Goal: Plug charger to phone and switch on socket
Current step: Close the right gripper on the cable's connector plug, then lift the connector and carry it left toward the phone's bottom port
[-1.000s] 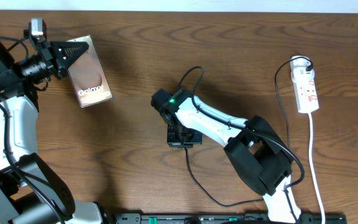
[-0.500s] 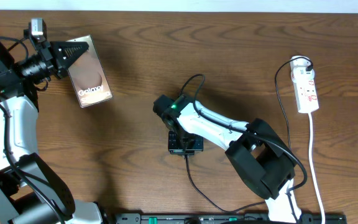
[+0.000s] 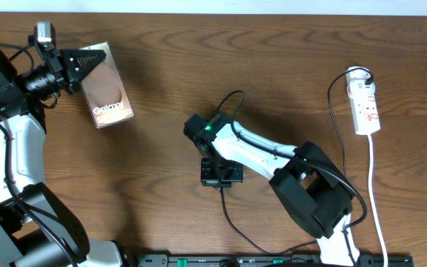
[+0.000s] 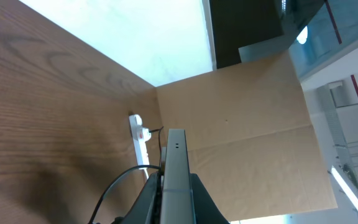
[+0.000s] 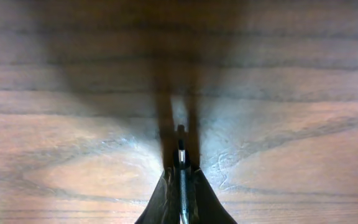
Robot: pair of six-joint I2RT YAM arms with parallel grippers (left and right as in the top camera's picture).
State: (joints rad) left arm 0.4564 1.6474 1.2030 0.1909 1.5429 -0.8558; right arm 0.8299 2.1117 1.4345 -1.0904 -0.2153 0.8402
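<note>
Over the last second the right arm's wrist has slid a little nearer the front edge of the worktop (image 3: 273, 52); the left arm and everything else lie as they did. The right gripper (image 5: 180, 168) points down at the dark, wavy-grained wood, its tapered black fingers pressed together on the charger (image 5: 180, 146). The charger's slim connector tip, with a bright metal end, pokes out just past the fingers and sits close above the wood, in its own shadow. The thin black cable trails away from the wrist in a loose curve toward the front edge.

Far left, the left gripper (image 3: 98, 61) has its pointed black fingers clamped on the upper corner of the phone (image 3: 111, 100), a flat bronze rectangle with white lettering. From the left wrist view the phone shows edge-on as a thin grey slab between the fingers.

The socket (image 3: 367, 104), a small glossy white oblong with red marks, lies far right, well apart from both arms, its white cord running toward the front edge.
</note>
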